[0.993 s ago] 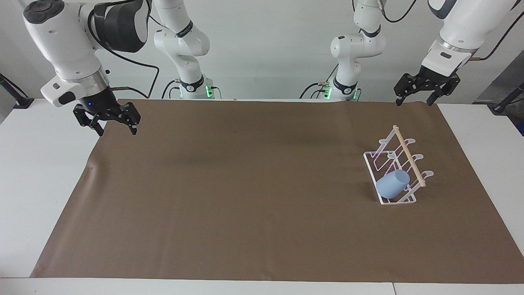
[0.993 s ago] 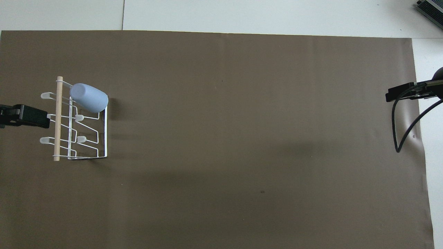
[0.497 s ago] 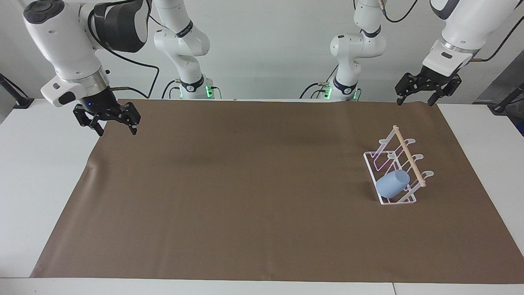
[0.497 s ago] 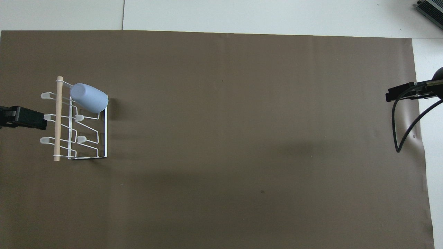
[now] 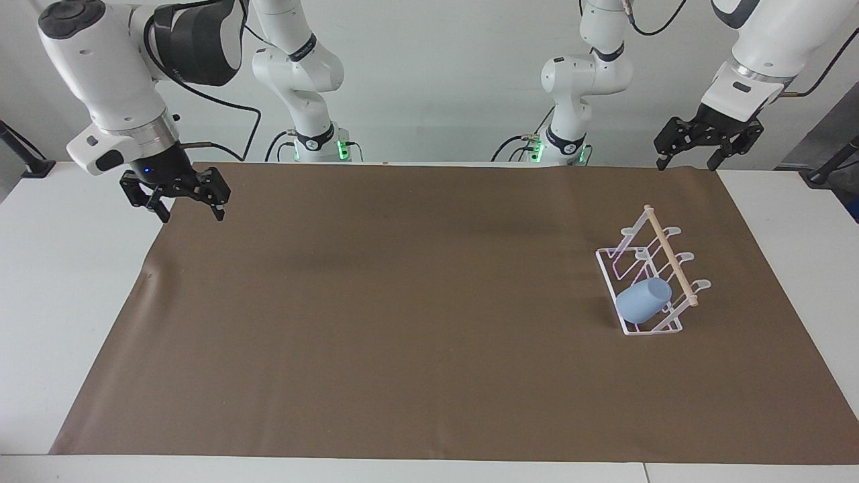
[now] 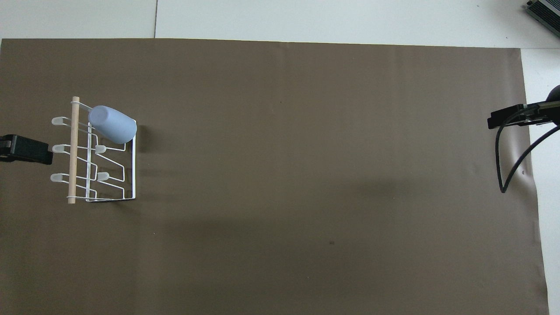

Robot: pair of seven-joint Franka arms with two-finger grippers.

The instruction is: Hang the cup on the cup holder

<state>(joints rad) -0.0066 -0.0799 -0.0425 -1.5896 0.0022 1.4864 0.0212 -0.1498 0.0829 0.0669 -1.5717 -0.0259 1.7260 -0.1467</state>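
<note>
The light-blue cup (image 5: 643, 301) hangs tilted, mouth down, on a peg of the white wire cup holder (image 5: 649, 267), at the holder's end farthest from the robots. It also shows in the overhead view (image 6: 112, 124), on the cup holder (image 6: 97, 175). The holder stands on the brown mat toward the left arm's end of the table. My left gripper (image 5: 690, 162) is open and empty, raised in the air apart from the holder; its tip shows in the overhead view (image 6: 26, 149). My right gripper (image 5: 191, 211) is open and empty over the mat's edge at the right arm's end (image 6: 507, 118).
A brown mat (image 5: 402, 322) covers most of the white table (image 5: 60, 288). A black cable (image 6: 507, 162) loops down from the right gripper. Nothing else stands on the mat.
My left gripper has drawn away from the cup holder. The cup, the holder and the right arm have not moved.
</note>
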